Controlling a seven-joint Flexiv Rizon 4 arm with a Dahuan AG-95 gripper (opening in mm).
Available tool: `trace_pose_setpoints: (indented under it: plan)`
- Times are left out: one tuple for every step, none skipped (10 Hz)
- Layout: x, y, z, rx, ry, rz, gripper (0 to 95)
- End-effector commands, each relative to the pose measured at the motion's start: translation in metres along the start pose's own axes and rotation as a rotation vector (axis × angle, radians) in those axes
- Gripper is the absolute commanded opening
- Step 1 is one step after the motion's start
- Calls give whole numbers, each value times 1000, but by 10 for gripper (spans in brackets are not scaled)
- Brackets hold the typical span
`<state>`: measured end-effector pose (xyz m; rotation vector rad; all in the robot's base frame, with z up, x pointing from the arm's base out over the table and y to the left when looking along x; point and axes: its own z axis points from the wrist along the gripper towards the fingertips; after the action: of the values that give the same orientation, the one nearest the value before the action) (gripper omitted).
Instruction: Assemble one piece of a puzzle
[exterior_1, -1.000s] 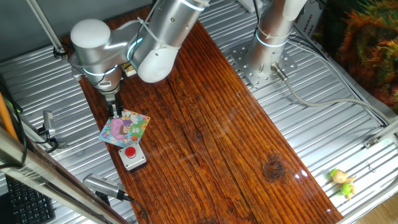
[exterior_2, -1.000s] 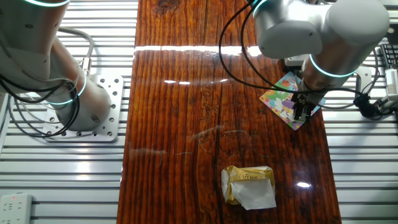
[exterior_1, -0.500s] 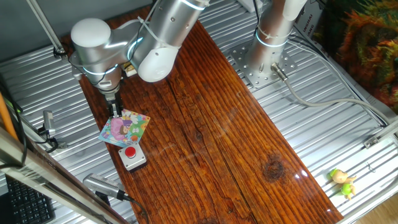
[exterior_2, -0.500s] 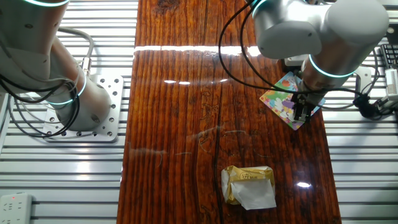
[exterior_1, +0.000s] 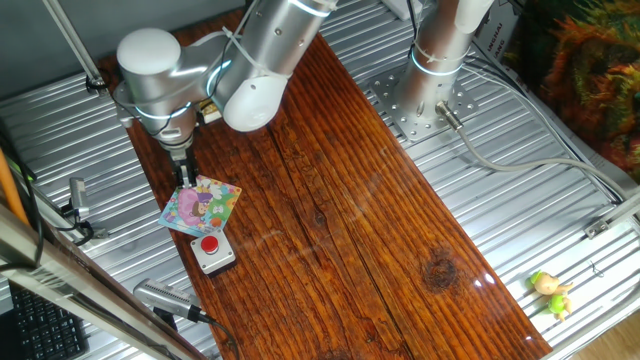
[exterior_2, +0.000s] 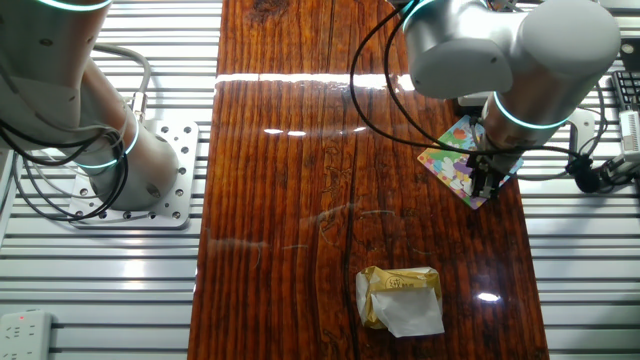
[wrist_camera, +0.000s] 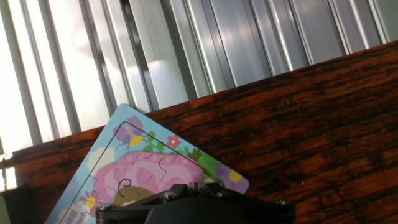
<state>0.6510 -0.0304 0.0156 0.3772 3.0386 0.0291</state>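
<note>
The puzzle (exterior_1: 203, 205), a small square board with a pastel pink, yellow, green and blue cartoon, lies flat near the wooden table's left edge. It also shows in the other fixed view (exterior_2: 455, 160) and in the hand view (wrist_camera: 143, 165). My gripper (exterior_1: 186, 178) points straight down over the board's back corner, seen from the other side too (exterior_2: 487, 180). Its dark fingertips (wrist_camera: 180, 191) are pressed together at the board's surface. I cannot see a loose piece between them.
A grey box with a red button (exterior_1: 212, 251) sits just in front of the puzzle. A yellow-and-white block (exterior_2: 400, 298) lies on the wood further along. A second arm's base (exterior_1: 425, 100) stands on the ribbed metal beside the table. A small toy (exterior_1: 550, 290) lies at the far corner.
The arm's upper joints have shifted very slightly sideways. The fingertips stay at the same spot over the puzzle, and the puzzle has not moved.
</note>
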Motion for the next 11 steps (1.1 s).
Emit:
trace_pose_setpoints:
  plan:
    - [0, -1, 0, -1, -2, -1, 0]
    - [0, -1, 0, -1, -2, -1, 0]
    - [0, -2, 1, 0, -4, -3, 0]
    - [0, -2, 1, -3, -4, -4, 0]
    - [0, -3, 0, -6, -5, -5, 0]
    - [0, -4, 0, -3, -5, -6, 0]
    - [0, -4, 2, 0, -7, -6, 0]
    - [0, -4, 3, -1, -10, -5, 0]
    - [0, -5, 2, 1, -2, -6, 0]
    - [0, -6, 1, -9, -6, -4, 0]
    - [-1, -5, 0, -6, -6, -3, 0]
